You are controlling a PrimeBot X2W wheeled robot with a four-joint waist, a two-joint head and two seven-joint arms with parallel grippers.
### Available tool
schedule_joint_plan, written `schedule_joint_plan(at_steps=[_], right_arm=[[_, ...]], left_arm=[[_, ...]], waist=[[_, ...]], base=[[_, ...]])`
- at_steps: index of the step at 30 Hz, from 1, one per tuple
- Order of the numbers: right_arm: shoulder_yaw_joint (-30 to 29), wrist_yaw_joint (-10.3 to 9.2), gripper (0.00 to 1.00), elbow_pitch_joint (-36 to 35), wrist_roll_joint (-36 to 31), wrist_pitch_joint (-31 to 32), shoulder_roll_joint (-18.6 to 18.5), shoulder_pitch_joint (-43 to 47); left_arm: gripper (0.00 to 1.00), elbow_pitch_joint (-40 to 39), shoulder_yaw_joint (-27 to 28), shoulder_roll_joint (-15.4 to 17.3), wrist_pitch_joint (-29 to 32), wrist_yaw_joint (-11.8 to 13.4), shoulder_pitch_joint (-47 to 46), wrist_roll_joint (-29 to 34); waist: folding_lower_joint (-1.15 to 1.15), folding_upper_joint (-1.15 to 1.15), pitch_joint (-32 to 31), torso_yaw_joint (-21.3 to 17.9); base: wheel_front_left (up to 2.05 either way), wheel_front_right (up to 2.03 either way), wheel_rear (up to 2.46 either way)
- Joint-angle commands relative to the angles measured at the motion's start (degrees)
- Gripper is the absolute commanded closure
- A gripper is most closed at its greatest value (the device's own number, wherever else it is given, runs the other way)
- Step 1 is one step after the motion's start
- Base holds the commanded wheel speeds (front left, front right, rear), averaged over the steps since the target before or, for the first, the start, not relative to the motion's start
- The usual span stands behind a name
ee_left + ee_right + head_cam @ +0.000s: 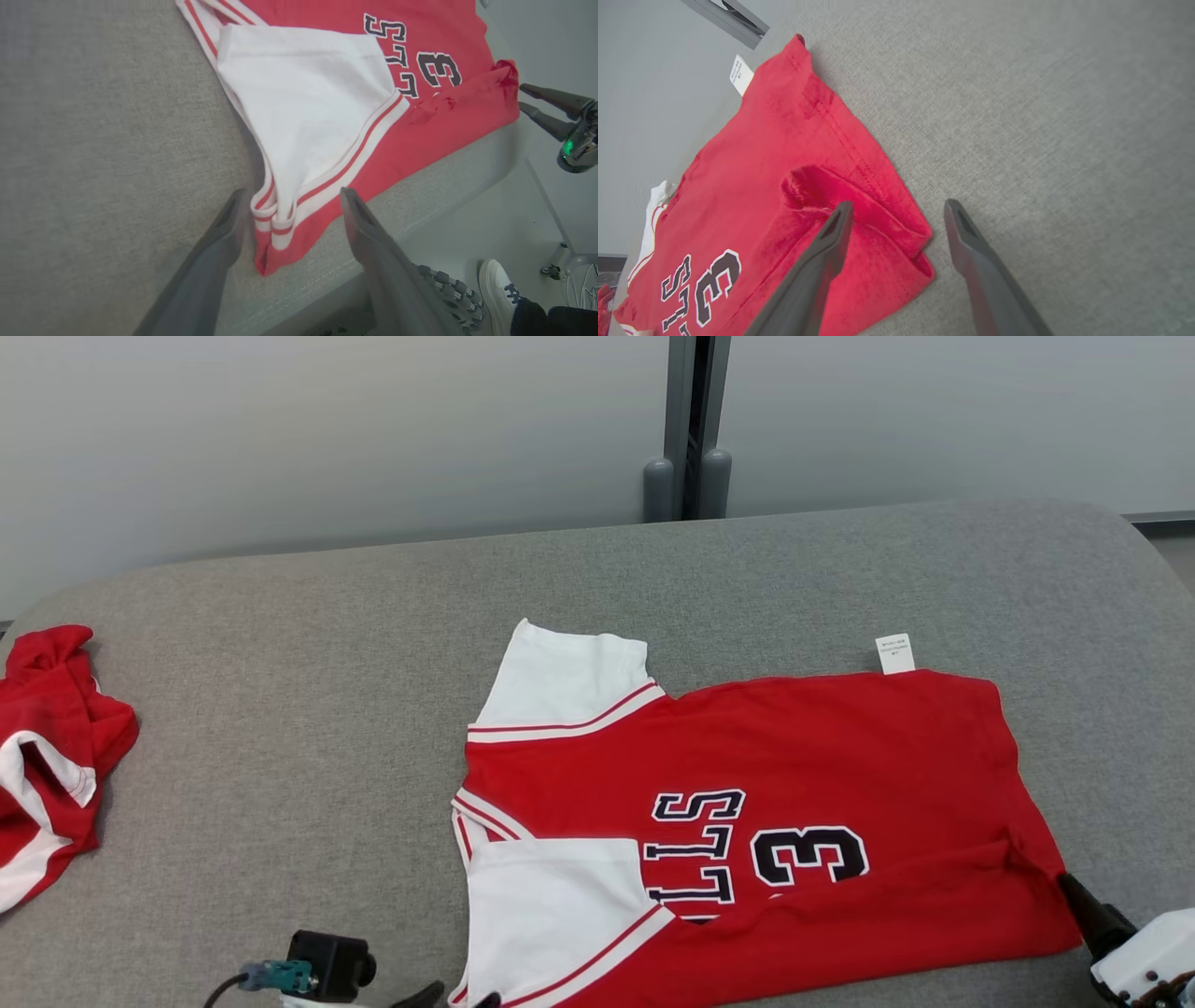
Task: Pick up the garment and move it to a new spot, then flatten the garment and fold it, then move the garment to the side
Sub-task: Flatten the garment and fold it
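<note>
Grey surface (280,644): jersey (840,747) near front edge; left fingers (369,228), right fingers (826,242) wide.

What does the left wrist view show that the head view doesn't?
Left wrist view: a person's white shoe on the floor past the table edge, and the left gripper open, fingers either side of the near sleeve's cuff.
Head view: a second red garment bunched at the table's left, the white label and the far white sleeve.
Both: the red jersey with its number 3, the near sleeve folded over it, and the right gripper at the hem corner.
</note>
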Motion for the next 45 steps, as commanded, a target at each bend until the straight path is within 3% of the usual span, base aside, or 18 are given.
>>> schedule_joint_plan(at_steps=[1, 6, 11, 20, 24, 35, 45], right_arm=[[-0.88, 0.00, 0.00, -1.12, -1.55, -0.59, -0.53, -1.11], [-2.61, 0.00, 0.00, -5.19, -5.75, -3.62, -1.14, -2.61], [-3.45, 0.00, 0.00, -12.92, -10.51, -7.92, -0.27, -4.06], [-2.13, 0.00, 0.00, -21.89, -17.05, -12.26, 1.13, -5.11], [-1.47, 0.00, 0.00, -24.40, -19.75, -14.23, 1.78, -5.37], [0.18, 0.00, 0.00, -28.96, -24.03, -16.53, 3.30, -7.81], [1.05, 0.00, 0.00, -28.48, -22.90, -17.80, 5.48, -8.97]], left_arm=[[0.00, -0.73, 1.23, 0.65, -0.69, 0.91, -0.31, 0.24], [0.00, -1.53, 4.35, 0.71, -3.97, 2.95, -2.22, 1.03], [0.00, -1.32, 8.71, -1.96, -11.47, 4.84, -5.34, 1.96], [0.00, 4.30, 11.17, -6.90, -21.32, 3.96, -12.15, 4.35], [0.00, 8.54, 9.77, -7.35, -23.17, 3.65, -16.41, 7.51], [0.00, 21.47, 6.78, -7.11, -21.59, 1.75, -33.84, 14.20], [0.00, 34.12, 3.79, -7.78, -17.07, 1.00, -47.64, 18.45]], waist=[[0.00, 0.00, 0.26, 0.01], [0.00, 0.00, 1.16, -0.01], [0.00, 0.00, 2.86, -0.10], [0.00, 0.00, 7.50, -1.02], [0.00, 0.00, 10.57, -1.96], [0.00, 0.00, 18.77, -6.60], [0.00, 0.00, 22.81, -9.97]], base=[[0.00, 0.00, 0.00], [0.00, 0.00, 0.00], [0.00, 0.00, 0.00], [0.00, 0.00, 0.00], [0.00, 0.00, 0.00], [0.00, 0.00, 0.00], [0.00, 0.00, 0.00]])
